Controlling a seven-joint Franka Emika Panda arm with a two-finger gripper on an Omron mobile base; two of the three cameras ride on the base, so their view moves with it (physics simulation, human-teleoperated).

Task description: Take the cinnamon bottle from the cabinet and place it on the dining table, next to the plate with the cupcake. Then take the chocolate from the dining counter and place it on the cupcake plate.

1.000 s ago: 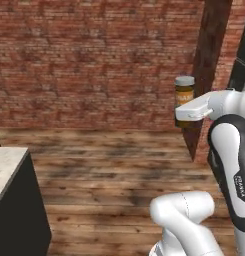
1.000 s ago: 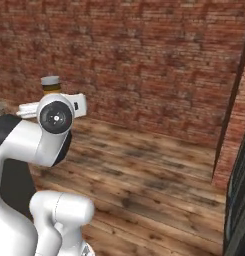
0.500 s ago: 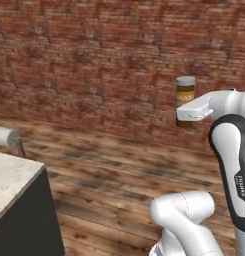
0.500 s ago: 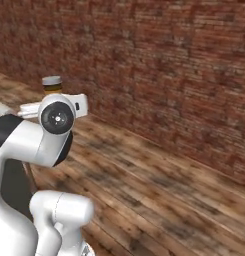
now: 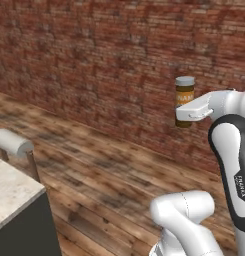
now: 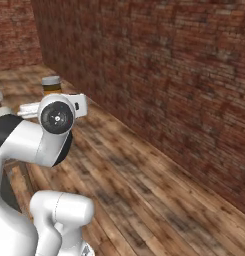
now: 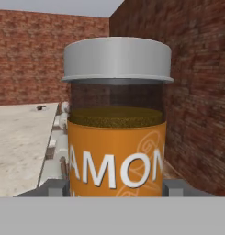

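At the left, a corner of the dining table [image 5: 11, 192] with a grey stool [image 5: 14, 142] beside it is cut off by the frame edge. To their right the gripper [image 5: 186, 114] grasps the cinnamon bottle [image 5: 184, 97], upright, in the air before the brick wall [image 5: 94, 75]. Close up, a small dark thing [image 7: 40, 108] lies on the tabletop, too small to make out. The label reads "AMON", its ends hidden.

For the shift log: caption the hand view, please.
Gripper holding the upright cinnamon bottle, dining table beyond.
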